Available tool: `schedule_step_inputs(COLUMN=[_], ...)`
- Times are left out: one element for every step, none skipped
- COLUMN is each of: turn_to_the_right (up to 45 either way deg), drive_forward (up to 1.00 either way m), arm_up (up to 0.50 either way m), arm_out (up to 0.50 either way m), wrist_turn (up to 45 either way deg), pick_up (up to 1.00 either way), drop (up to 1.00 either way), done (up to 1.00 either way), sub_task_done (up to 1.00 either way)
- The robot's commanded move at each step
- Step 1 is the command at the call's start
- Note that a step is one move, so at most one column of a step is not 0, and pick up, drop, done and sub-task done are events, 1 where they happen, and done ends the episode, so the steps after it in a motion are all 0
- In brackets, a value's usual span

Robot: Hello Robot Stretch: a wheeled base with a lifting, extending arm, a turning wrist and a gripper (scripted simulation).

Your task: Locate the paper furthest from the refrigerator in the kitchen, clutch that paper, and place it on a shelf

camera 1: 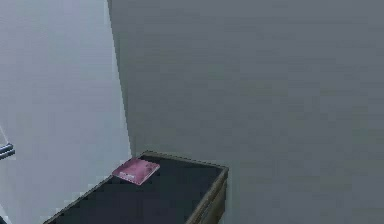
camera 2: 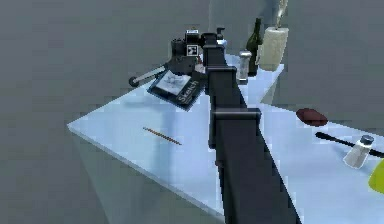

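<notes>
Gripper (camera 2: pixel 166 72) at flat, dark-bordered sheet (camera 2: pixel 178 88) near smooth pale counter's (camera 2: pixel 125 140) far corner; finger spacing, any hold: cannot tell.

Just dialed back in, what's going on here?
The arm is stretched over a pale counter, its gripper by a flat dark-and-white item lying there; I cannot tell whether it holds anything. A dark bottle and cream vase stand behind. Ahead, a pink flat thing lies on a dark table.
</notes>
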Motion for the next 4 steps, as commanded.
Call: schedule_step_inputs(turn_to_the_right=[0.0,0.0,0.0,0.0], drive_forward=[0.00,0.00,0.00,0.00], arm_up=[0.00,0.00,-0.14,0.00], arm_out=[0.00,0.00,0.00,0.00], wrist_turn=[45.0,3.0,0.0,0.0], pick_up=[0.00,0.00,0.00,1.00], drop=[0.00,0.00,0.00,0.00], done=[0.00,0.00,0.00,0.00], sub_task_done=[0.00,0.00,0.00,0.00])
